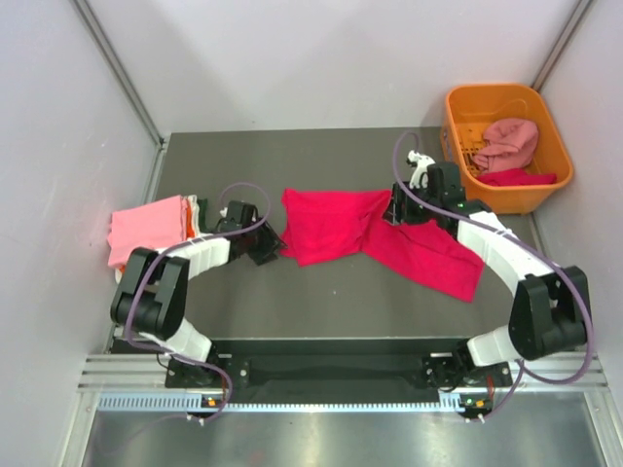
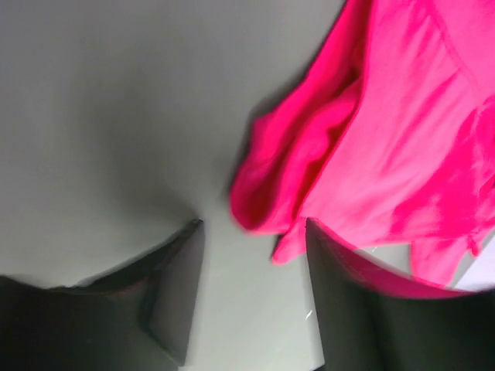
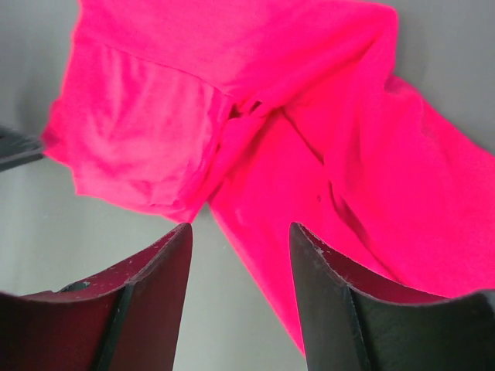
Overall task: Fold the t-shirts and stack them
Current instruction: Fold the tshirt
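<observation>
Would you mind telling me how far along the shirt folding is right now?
Done: a folded stack, light pink on top, sits at the left of the table. In hand: the crimson t-shirt lies crumpled mid-table, with the left fingers and right fingers open close to it, gripping nothing. Left: folding it, plus the shirts in the orange basket.

We log this as a robotics lab cell. Plain white panel walls (image 1: 49,117) enclose a dark table (image 1: 292,311). Two cabled robot arms (image 1: 146,292) are mounted on an aluminium rail (image 1: 127,370) at its near edge.
</observation>
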### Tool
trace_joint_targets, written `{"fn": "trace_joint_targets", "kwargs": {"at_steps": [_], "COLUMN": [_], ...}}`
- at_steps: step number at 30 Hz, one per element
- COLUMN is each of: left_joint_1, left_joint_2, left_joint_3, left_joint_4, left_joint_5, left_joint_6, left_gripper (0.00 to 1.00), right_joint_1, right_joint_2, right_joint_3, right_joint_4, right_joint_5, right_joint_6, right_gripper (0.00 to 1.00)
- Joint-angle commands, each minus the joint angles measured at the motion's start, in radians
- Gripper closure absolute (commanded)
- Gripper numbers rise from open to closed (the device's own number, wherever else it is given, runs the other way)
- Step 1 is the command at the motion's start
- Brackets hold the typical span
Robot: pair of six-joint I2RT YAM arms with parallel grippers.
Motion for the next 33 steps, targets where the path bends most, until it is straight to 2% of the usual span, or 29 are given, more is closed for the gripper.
{"fn": "trace_joint_targets", "kwargs": {"at_steps": [1, 7, 8, 9, 14, 17, 18, 20, 21, 23, 24, 25, 28, 30, 33], "left_joint_1": [-0.012, -0.014, -0.014, -0.011, 0.043, 0.075, 0.095, 0.118, 0.126, 0.147, 0.157, 0.163, 0.193, 0.218, 0.255], "left_joint_2": [0.067, 0.153, 0.184, 0.202, 0.35, 0.452, 0.481, 0.578, 0.615, 0.748, 0.8, 0.899, 1.071, 1.127, 1.175], "left_joint_3": [0.023, 0.075, 0.092, 0.113, 0.36, 0.57, 0.689, 0.803, 0.921, 1.053, 1.197, 1.266, 1.497, 1.586, 1.598], "left_joint_4": [0.095, 0.11, 0.11, 0.104, -0.026, -0.124, -0.152, -0.174, -0.192, -0.22, -0.255, -0.258, -0.238, -0.191, -0.074], "left_joint_5": [0.007, -0.001, 0.008, 0.017, 0.03, 0.025, 0.021, 0.008, 0.002, 0.013, 0.023, 0.048, 0.128, 0.172, 0.18], "left_joint_6": [-0.017, -0.006, 0.004, 0.012, 0.087, 0.122, 0.129, 0.142, 0.143, 0.135, 0.127, 0.12, 0.054, -0.02, -0.124], "left_gripper": [0.51, 0.79, 0.86, 1.0, 1.0, 1.0, 1.0, 1.0, 1.0, 1.0, 1.0, 1.0, 1.0, 1.0, 1.0], "right_joint_1": [-0.001, -0.001, 0.002, 0.002, 0.004, 0.021, 0.027, 0.042, 0.048, 0.073, 0.085, 0.107, 0.168, 0.205, 0.277], "right_joint_2": [-0.094, -0.172, -0.183, -0.205, -0.25, -0.247, -0.241, -0.229, -0.213, -0.198, -0.189, -0.181, -0.161, -0.151, -0.123], "right_joint_3": [-0.043, -0.131, -0.161, -0.18, -0.281, -0.323, -0.332, -0.353, -0.355, -0.359, -0.358, -0.352, -0.318, -0.291, -0.257], "right_joint_4": [0.071, 0.083, 0.087, 0.094, 0.106, 0.097, 0.097, 0.103, 0.104, 0.114, 0.114, 0.105, 0.057, 0.028, -0.033], "right_joint_5": [-0.008, -0.02, -0.022, -0.025, -0.029, 0.003, 0.02, 0.055, 0.057, 0.063, 0.081, 0.09, 0.159, 0.205, 0.32], "right_joint_6": [0.014, 0.034, 0.04, 0.045, 0.104, 0.127, 0.127, 0.126, 0.124, 0.121, 0.118, 0.115, 0.1, 0.088, 0.068], "right_gripper": [0.46, 0.5, 0.51, 0.52, 0.53, 0.53, 0.53, 0.53, 0.53, 0.53, 0.53, 0.53, 0.53, 0.52, 0.51]}}
